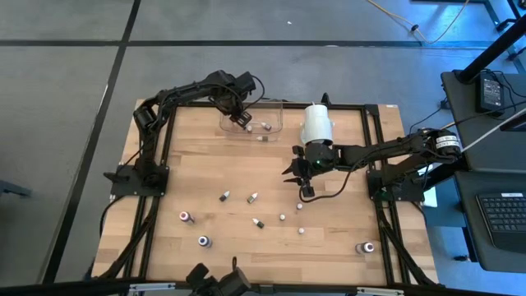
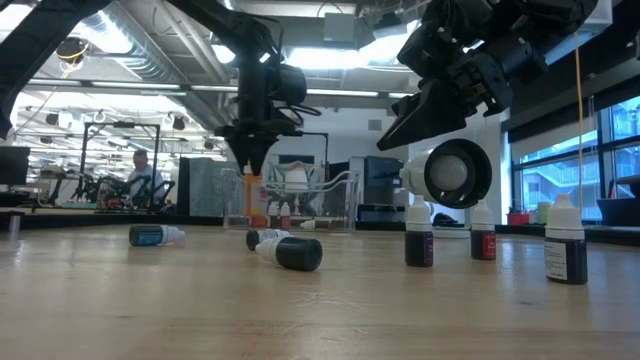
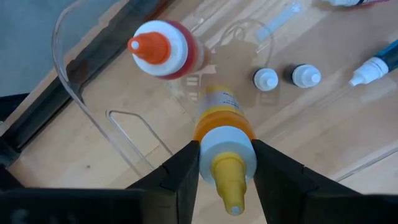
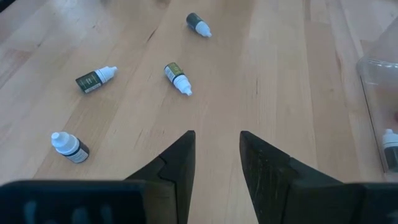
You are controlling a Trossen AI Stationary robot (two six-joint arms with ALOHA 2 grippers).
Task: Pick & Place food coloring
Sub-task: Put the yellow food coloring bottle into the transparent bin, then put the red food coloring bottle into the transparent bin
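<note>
The table [image 1: 205, 177] carried the whole job, and the clear tray [image 1: 275, 115] at its far edge served as the mark for everything else. Just beside the tray, toward the right arm, stood the big white cylinder [image 1: 316, 123], which was no part of the task.

The left gripper [image 3: 226, 163] hung over the tray, its fingers clamped on the neck of a yellow-topped bottle [image 3: 225, 134] that pointed down into it. The step in hand looked like the placing of that bottle. Inside the tray, a red bottle with an orange top [image 3: 165, 50] already stood near one curved wall, with two small white-capped vials [image 3: 266, 79] a little way from it and another small bottle [image 3: 376, 65] lying on its side farther off.

The right gripper [image 4: 216, 149] hovered over bare wood in front of the tray, fingers a little apart and holding nothing.

The remaining food coloring bottles [image 1: 252, 197] lay scattered well away from the tray, toward the near edge of the table, some upright and some on their sides; the low view showed dark bottles with white tops standing at the right and others lying flat [image 2: 290, 250].

The next move seemed to call for the left fingers to part so the yellow-topped bottle would drop clear of the red one, then for either arm to go for one of the scattered bottles. Those lying flat would likely roll if nudged.
</note>
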